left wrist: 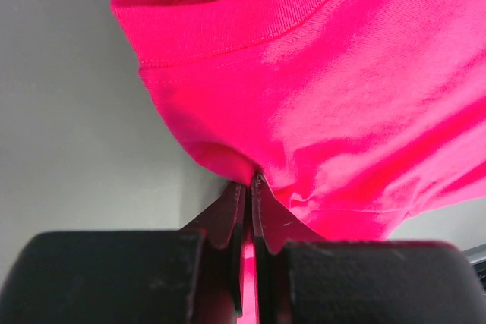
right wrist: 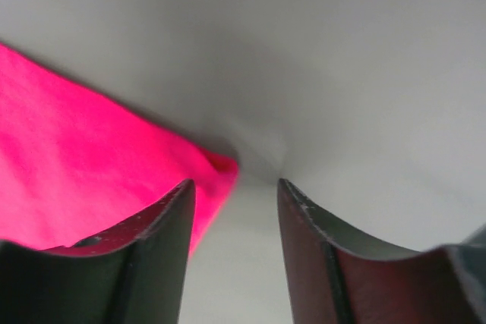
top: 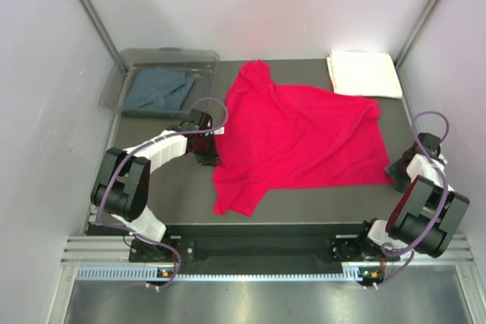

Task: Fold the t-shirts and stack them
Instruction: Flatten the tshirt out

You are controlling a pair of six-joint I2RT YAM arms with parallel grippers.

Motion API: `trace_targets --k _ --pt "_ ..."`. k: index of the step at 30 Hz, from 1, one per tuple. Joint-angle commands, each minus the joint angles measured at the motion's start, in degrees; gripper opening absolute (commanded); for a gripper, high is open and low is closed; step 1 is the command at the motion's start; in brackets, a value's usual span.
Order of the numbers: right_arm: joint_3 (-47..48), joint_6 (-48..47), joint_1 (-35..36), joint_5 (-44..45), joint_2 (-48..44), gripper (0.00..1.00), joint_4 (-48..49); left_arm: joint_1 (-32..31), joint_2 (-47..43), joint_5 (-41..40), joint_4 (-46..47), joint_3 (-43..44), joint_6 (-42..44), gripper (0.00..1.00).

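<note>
Your top camera looks steeply down on the table (top: 304, 202) from 6 o'clock. Both wrist cameras sit close in, sharing the red t-shirt (top: 304, 134) with it.

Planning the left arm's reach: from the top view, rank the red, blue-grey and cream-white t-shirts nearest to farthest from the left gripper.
1. Red t-shirt: its left edge is pinched in the left gripper.
2. Blue-grey t-shirt: in the clear bin, far left.
3. Cream-white t-shirt: folded, far right corner.
</note>
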Motion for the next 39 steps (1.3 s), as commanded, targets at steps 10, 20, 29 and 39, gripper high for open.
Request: trace_targets --k 10,20,29,39 --pt "-1.1 0.7 -0.4 -1.3 2.1 0.46 1.0 0.2 -3.1 1.5 0.2 1.0 1.0 0.01" --pt "-3.8 2.0 -0.5 -2.5 4.7 0.3 3.9 0.2 -5.7 0.8 -0.7 -0.3 1.6 0.0" --pt "-4.3 2.8 -0.5 -0.4 4.5 0.37 2.5 0.2 -7.8 0.1 -0.9 -1.2 1.9 0.0" --pt "-5.7 3.4 -0.4 -1.3 -0.2 0.42 -1.8 0.2 -8.0 -0.1 -0.4 -2.5 1.4 0.0"
